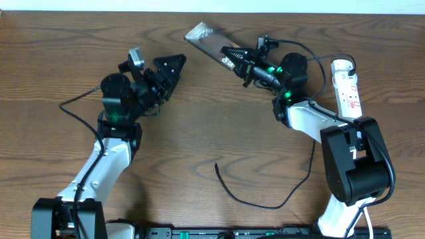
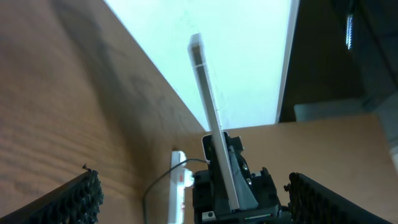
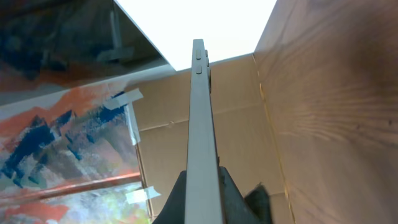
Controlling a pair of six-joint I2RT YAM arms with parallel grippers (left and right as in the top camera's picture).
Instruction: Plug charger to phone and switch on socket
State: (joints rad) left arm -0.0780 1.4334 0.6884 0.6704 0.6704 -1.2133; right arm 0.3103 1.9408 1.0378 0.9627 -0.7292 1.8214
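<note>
My right gripper (image 1: 240, 61) is shut on the phone (image 1: 209, 40), holding it tilted above the table's far middle. In the right wrist view the phone (image 3: 199, 124) shows edge-on between my fingers (image 3: 202, 202). My left gripper (image 1: 171, 74) is open and empty, left of the phone and pointing at it. In the left wrist view its fingers (image 2: 199, 208) frame the phone (image 2: 211, 118). The charger (image 1: 249, 198) lies loose on the table near the front, its free tip toward the middle. The white socket (image 1: 347, 86) lies at the far right and also shows in the left wrist view (image 2: 179, 193).
A black rail (image 1: 265, 232) runs along the table's front edge. Cardboard (image 3: 242, 124) and a painted sheet (image 3: 62, 143) stand beyond the table's left side. A black cable loops near the socket's far end (image 1: 345, 60).
</note>
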